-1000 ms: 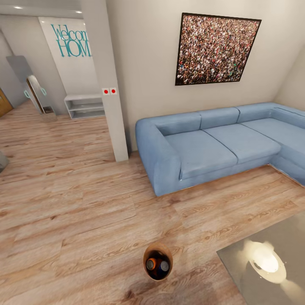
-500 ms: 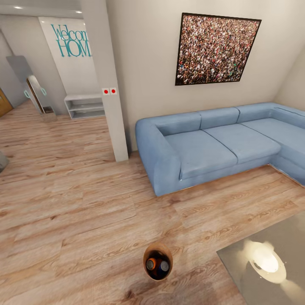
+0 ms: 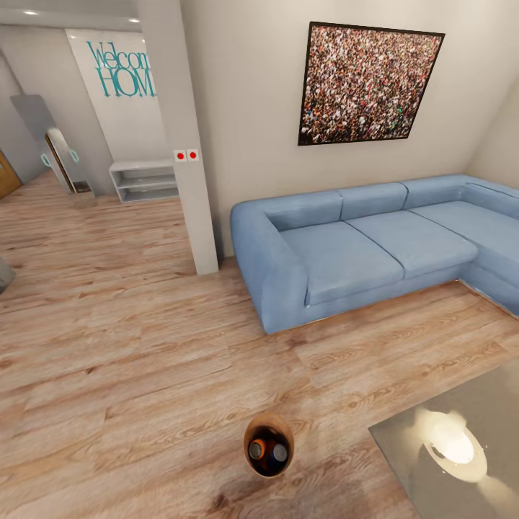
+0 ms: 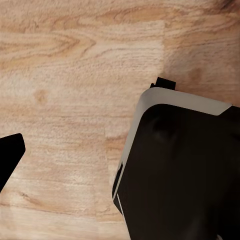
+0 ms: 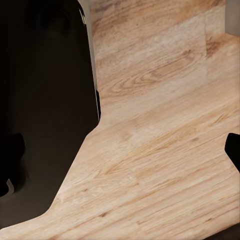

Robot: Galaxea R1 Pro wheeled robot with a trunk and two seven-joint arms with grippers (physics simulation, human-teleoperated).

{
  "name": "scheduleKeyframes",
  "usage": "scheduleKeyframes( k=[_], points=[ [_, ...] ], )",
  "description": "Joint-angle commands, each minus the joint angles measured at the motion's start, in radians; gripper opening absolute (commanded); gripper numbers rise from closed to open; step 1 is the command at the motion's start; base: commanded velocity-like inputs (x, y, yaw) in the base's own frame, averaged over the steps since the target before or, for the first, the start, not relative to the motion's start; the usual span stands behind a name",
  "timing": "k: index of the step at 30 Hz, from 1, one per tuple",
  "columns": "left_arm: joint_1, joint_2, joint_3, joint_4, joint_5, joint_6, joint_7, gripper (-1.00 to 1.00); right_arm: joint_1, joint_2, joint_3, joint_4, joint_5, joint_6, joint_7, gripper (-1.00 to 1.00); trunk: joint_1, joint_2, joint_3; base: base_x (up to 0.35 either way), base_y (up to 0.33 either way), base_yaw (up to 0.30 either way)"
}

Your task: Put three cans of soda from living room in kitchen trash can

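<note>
- On the wood floor [image 3: 130,375], left of the glass table [image 3: 461,440], stands the bin [image 3: 268,445].
- Can tops show inside the bin, so loading looks done, though I cannot count three.
- Neither claw is near it; how wide they stand, I cannot tell.

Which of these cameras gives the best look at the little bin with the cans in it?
The head view: the bin stands on the wooden floor, its open top showing cans inside. Both wrist views look at floor planks and dark robot bodywork instead.
</note>
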Motion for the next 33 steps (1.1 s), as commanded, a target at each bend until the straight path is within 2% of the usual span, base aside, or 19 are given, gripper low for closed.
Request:
scheduleKeyframes(
  k=[1,33],
  points=[
    [0.000,0.000,0.000,0.000,0.000,0.000,0.000,1.00,0.000,0.000,0.000,0.000,0.000,0.000,0.000,1.00,0.000,0.000,0.000,0.000,0.000,0.000],
    [0.000,0.000,0.000,0.000,0.000,0.000,0.000,1.00,0.000,0.000,0.000,0.000,0.000,0.000,0.000,1.00,0.000,0.000,0.000,0.000,0.000,0.000]
  ],
)
